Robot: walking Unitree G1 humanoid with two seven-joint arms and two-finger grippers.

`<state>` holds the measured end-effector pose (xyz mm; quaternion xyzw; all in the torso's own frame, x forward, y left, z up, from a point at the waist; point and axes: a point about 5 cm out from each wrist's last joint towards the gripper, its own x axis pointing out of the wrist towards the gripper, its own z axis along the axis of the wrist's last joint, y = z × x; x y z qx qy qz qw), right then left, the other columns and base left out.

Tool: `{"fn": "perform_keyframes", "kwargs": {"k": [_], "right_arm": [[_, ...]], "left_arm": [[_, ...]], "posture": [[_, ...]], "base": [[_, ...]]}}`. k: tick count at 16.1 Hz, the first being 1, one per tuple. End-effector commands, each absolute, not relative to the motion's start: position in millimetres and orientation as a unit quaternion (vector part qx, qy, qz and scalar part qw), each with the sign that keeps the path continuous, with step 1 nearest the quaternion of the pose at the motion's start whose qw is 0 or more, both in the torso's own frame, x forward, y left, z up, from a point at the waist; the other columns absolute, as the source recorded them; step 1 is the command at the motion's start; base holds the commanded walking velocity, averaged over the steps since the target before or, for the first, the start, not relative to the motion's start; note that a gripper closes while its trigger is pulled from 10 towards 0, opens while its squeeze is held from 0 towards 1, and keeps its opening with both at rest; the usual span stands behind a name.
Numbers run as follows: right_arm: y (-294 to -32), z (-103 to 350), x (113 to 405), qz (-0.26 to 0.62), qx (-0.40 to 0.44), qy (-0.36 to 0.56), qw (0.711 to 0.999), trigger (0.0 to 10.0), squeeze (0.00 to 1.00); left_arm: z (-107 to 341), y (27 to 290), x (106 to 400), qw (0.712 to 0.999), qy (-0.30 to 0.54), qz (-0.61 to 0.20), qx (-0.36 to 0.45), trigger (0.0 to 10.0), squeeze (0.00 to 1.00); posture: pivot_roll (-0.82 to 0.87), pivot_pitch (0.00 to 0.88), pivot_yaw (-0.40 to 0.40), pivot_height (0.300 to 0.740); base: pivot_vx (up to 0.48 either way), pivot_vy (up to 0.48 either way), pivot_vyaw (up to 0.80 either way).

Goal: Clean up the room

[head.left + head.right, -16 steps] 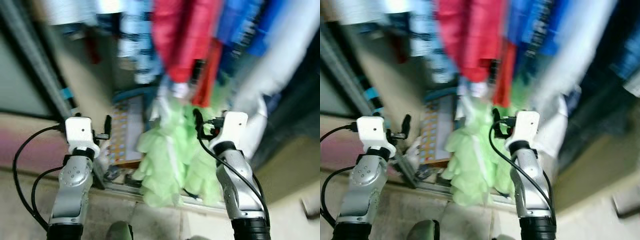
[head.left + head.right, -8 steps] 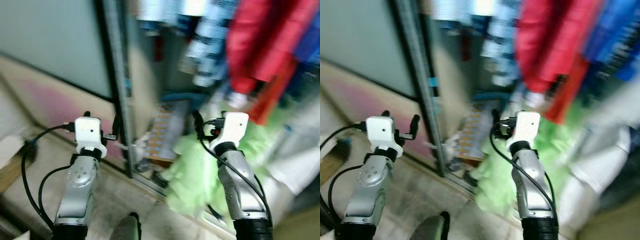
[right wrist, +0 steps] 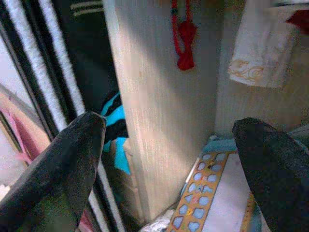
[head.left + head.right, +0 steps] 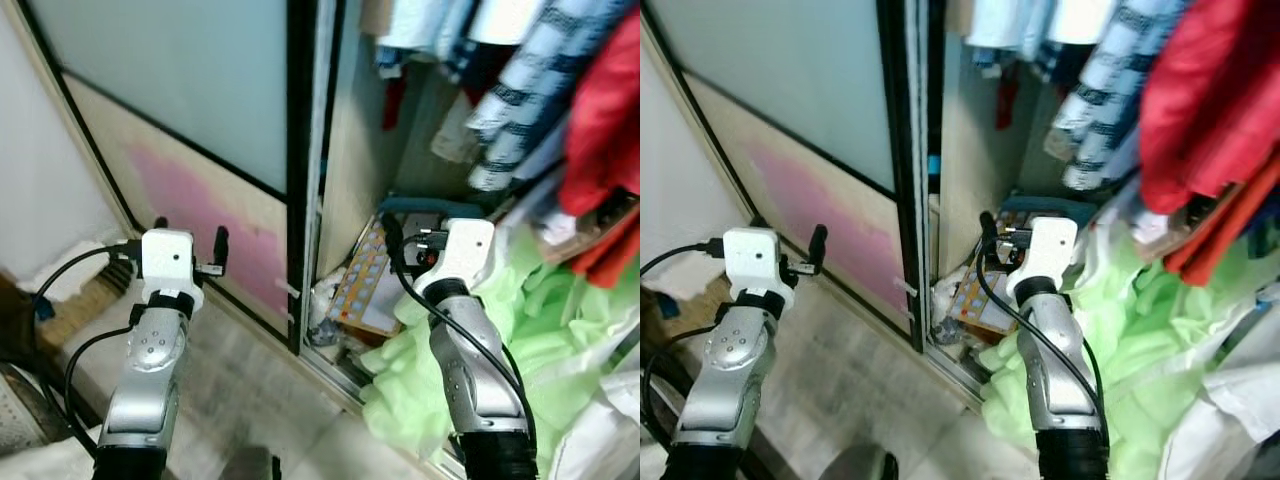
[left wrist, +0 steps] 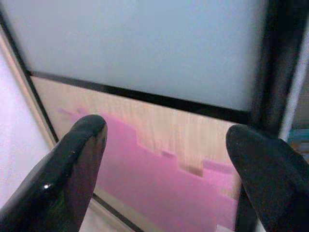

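Facing the open wardrobe with both grippers empty.
You are holding left gripper and right gripper spread apart, ready for green fabric beside the right.

Head stereo pair downward at wardrobe; wrist views forward, perhaps nearer.

Sliding door stands left of the open wardrobe; clothes hang inside, above a board on its floor.
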<state>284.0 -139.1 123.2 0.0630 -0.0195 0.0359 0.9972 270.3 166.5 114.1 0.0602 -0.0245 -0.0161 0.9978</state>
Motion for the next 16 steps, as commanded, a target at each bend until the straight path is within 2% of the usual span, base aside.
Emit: {"fn": "perform_keyframes", "kwargs": {"k": [1, 8, 16], "right_arm": [[-143.0, 123.7, 283.5, 0.027, 0.066, -0.021, 0.997, 10.0, 0.00], [-140.8, 125.6, 285.4, 0.032, 0.067, -0.024, 0.997, 10.0, 0.00], [-136.0, 131.4, 287.2, 0.053, 0.052, -0.034, 0.997, 10.0, 0.00]], "left_arm": [[116.0, 161.8, 270.7, 0.997, -0.027, -0.032, 0.060, 10.0, 0.00], [117.9, 161.5, 272.2, 0.997, -0.033, -0.012, 0.062, 10.0, 0.00], [119.1, 160.9, 273.7, 0.998, -0.030, -0.023, 0.049, 10.0, 0.00]], "posture": [[0.02, 0.000, -0.013, 0.740], [0.02, 0.000, -0.023, 0.740], [0.01, 0.000, -0.037, 0.740]], "base": [[0.000, 0.000, 0.80], [0.000, 0.000, 0.78], [0.000, 0.000, 0.00]]}}
